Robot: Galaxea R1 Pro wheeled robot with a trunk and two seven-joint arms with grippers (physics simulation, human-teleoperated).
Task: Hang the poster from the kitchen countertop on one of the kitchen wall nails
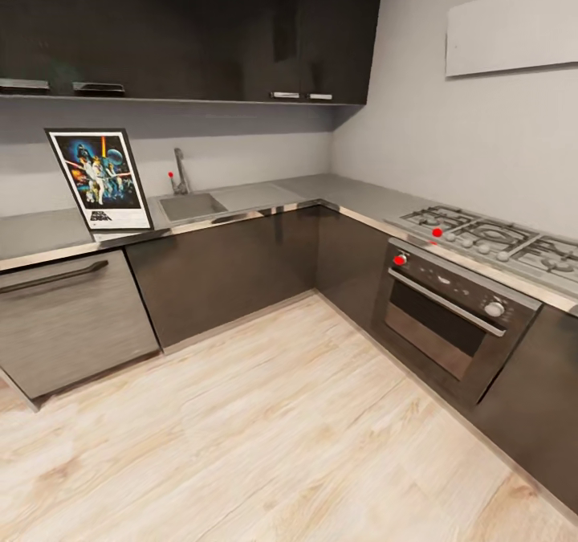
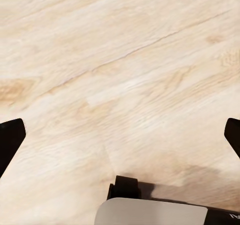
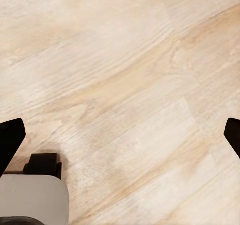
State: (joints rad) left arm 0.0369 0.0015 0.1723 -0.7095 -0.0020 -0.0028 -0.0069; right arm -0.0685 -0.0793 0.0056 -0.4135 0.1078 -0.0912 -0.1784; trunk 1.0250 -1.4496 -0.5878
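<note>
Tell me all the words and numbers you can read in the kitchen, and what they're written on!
Poster, leaning against the wall on the countertop: a black logo sits in its white bottom border, but it is too small and blurred to read letter by letter.
Oven control panel: small pale marks, too blurred to read.
Hob knobs: no readable markings.
Left wrist view: a tiny pale mark at the frame's corner, cut off and unreadable.

The left gripper (image 2: 120, 135) points down at the floor (image 2: 125, 60), its 2 dark fingertips (image 2: 10, 137) spread wide apart with nothing between them. The right gripper (image 3: 120, 135) points down at the floor likewise, its 2 fingertips (image 3: 10, 137) equally wide and empty.
</note>
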